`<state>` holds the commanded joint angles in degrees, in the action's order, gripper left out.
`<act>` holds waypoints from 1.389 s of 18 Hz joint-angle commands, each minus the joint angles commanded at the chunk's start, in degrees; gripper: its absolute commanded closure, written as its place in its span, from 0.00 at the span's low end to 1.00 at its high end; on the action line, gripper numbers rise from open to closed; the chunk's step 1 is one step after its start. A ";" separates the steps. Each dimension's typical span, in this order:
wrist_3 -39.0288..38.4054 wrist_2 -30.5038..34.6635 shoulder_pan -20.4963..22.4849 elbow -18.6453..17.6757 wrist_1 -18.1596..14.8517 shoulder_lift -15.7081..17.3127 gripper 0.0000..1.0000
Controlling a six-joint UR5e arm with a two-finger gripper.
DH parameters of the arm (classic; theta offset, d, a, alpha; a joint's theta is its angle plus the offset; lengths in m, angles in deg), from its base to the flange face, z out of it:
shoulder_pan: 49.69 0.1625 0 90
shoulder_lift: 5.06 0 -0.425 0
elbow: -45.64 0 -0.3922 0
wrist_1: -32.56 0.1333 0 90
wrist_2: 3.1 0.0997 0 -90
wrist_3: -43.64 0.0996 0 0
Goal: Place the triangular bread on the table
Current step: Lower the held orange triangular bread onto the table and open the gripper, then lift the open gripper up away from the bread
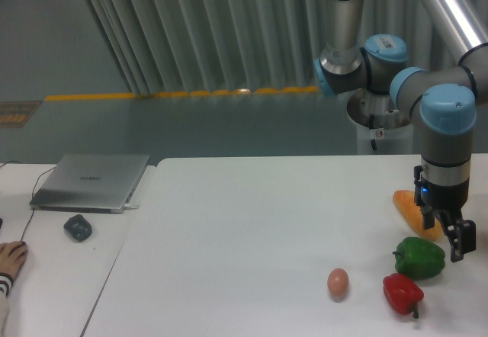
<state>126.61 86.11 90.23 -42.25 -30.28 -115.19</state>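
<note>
Nearest the camera, at the lower left edge: a person's hand point(11, 259) in a striped cuff, resting on the white desk point(53, 276); on the large white table point(252, 230), toward its front right: a red pepper point(402, 293), lying just in front of a green pepper point(419, 258), the two close together though contact cannot be confirmed; a small brown egg point(338, 281), standing alone to the left of the red pepper, near it but apart; behind the green pepper: the triangular bread point(412, 211), golden-orange, wedge-shaped, lying on the table surface near the right edge, its right portion hidden behind the tool; the gripper point(451, 234), black, two-fingered, pointing downward over the right end of the bread and just right of the green pepper; one dark finger is plainly visible at the right, the other hard to separate from the bread, but the tool is parted and not holding the bread; above it: the arm's wrist, a grey cylinder capped in light blue with a small blue light showing at its base; on the desk, further back at left: a dark grey mouse point(78, 227), with a thin cable trailing nearby; behind the mouse: a silver laptop point(91, 181), lid closed; at upper right: further arm joints in grey and blue, rising from a white pedestal behind the table; farthest: a grey-green floor crossed by a yellow line, and a wall of pale vertical slats.
</note>
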 joint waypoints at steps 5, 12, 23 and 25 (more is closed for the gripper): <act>0.79 0.18 0.44 0.00 -0.17 0.00 0.00; 0.88 0.18 1.49 0.09 -0.26 0.35 0.00; 0.26 0.26 3.78 4.22 -0.88 0.35 0.00; 0.26 0.00 3.25 4.66 -2.19 0.96 0.00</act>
<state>126.88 86.11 93.49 -37.59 -32.47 -114.22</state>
